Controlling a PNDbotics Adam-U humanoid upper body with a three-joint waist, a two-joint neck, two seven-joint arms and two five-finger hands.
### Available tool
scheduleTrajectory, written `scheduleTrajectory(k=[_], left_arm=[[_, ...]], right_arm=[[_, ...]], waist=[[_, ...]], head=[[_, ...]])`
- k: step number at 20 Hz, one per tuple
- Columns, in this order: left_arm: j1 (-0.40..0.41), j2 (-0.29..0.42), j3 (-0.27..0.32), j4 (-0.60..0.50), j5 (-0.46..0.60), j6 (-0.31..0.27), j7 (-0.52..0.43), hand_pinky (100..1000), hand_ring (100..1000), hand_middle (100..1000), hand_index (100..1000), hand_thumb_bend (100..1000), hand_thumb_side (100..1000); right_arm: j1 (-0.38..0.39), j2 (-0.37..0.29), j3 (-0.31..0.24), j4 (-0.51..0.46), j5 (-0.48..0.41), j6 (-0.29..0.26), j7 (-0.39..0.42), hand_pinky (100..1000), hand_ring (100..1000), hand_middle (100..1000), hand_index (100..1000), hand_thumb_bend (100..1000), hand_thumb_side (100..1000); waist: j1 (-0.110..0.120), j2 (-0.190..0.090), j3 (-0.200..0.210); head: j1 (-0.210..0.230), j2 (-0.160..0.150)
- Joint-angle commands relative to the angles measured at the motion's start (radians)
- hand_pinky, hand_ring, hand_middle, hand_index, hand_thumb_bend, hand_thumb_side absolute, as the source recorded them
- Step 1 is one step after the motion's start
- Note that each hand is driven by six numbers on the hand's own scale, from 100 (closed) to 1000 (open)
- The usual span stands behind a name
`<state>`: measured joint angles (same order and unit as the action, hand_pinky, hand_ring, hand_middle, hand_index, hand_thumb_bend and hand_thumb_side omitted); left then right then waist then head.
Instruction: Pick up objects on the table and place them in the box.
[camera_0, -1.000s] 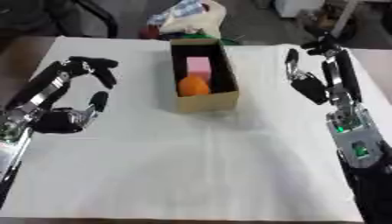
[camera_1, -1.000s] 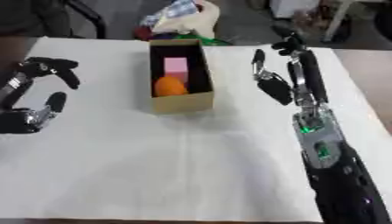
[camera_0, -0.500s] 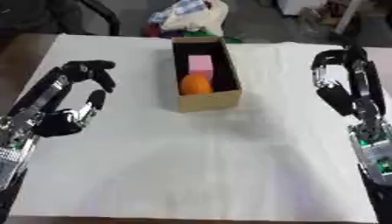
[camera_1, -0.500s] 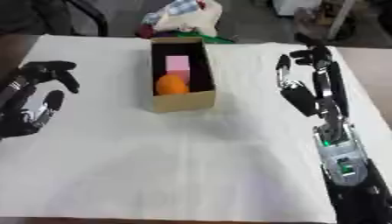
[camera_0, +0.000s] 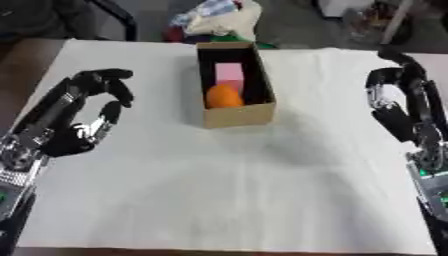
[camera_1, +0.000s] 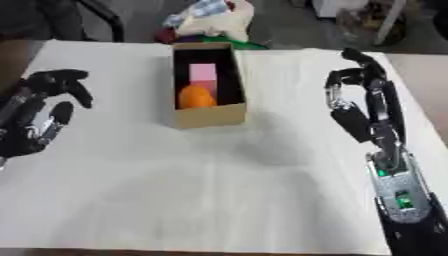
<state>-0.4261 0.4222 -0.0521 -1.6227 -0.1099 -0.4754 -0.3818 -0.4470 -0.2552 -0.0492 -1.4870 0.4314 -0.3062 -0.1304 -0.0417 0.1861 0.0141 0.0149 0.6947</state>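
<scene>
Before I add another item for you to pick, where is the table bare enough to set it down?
The wide white stretch in front of the box, between your left hand and right hand, is bare. So are the strips on either side of the box. The box holds an orange thing and a pink block.

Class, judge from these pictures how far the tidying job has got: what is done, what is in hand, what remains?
Done: an orange object and a pink block lie inside the box. In hand: nothing; the left hand and right hand hold no object. Left: no other loose object shows on the white table.
</scene>
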Motion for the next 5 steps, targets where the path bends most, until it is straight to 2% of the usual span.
scheduleTrajectory(k=[1, 5], left_arm=[[-0.008, 0.006, 0.009, -0.020, 0.012, 0.007, 0.000, 624, 553, 560, 882, 100, 647], [-0.007, 0.003, 0.009, -0.021, 0.018, 0.011, -0.003, 623, 551, 559, 882, 100, 647]], right_arm=[[-0.003, -0.026, -0.008, -0.032, -0.013, -0.003, 0.007, 706, 714, 831, 921, 100, 682], [0.002, -0.024, -0.008, -0.040, -0.019, -0.007, 0.013, 706, 711, 829, 921, 100, 688]], waist=[[0.002, -0.013, -0.002], [0.003, -0.013, 0.000]], head=[[0.002, -0.001], [0.005, 0.000]])
